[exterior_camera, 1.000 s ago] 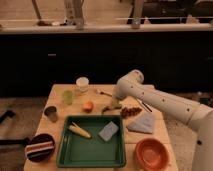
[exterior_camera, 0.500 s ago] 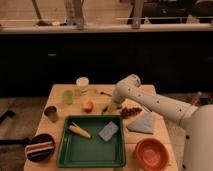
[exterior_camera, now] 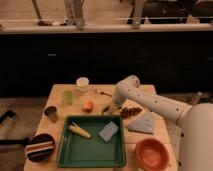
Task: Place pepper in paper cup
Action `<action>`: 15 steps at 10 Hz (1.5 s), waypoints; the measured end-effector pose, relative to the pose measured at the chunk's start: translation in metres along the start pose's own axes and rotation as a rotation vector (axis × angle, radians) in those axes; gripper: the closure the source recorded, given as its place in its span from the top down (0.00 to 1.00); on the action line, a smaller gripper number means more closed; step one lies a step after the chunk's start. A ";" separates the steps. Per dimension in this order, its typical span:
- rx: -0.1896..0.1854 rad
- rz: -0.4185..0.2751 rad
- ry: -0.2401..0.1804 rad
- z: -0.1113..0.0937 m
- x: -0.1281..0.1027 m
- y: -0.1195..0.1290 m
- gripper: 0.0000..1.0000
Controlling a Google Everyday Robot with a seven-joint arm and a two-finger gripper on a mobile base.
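- Gripper [exterior_camera: 111, 106] sits low over the middle of the bench, just past the far rim of the green tray [exterior_camera: 90, 152]. The arm [exterior_camera: 150, 102] reaches in from the right edge.
- Claw state: cannot tell whether it is released or grasping. Don't assume you have the pepper.
- Pepper [exterior_camera: 105, 109] shows as a small dark sliver right at the gripper, mid-bench. Cannot tell whether it is touched or just lying beside the gripper.
- Paper cup [exterior_camera: 82, 84] stands upright near the far edge, left of centre, well apart from the pepper.
- Risk: a poor hold on something this slim and curved. It could slip or swing out as you lift and drop among the clutter.
- Risk: the orange fruit [exterior_camera: 88, 106] lies just beside the pepper, on the line to the cup. A low carry would likely nudge it and set it rolling.
- Risk: the green cup [exterior_camera: 68, 96] stands near the paper cup, toward the left edge. If your aim drifts, the pepper lands in the wrong cup.
- Risk: the paper cup is probably light. Clip its rim with the gripper or the pepper and it may tip, so come down centred from above.
- Risk: a pepper held crosswise may bridge the rim. Lead with one end.
- Risk: the brown cluster [exterior_camera: 131, 111] and blue cloth [exterior_camera: 144, 123] lie under the forearm toward the right edge. A sagging arm would sweep them.
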 end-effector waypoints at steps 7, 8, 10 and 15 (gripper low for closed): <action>-0.031 -0.031 0.056 0.012 0.009 0.004 0.65; -0.033 -0.035 0.056 0.012 0.008 0.005 0.57; -0.034 -0.038 0.049 0.011 0.007 0.004 0.35; -0.021 -0.028 0.010 0.001 0.007 0.000 0.00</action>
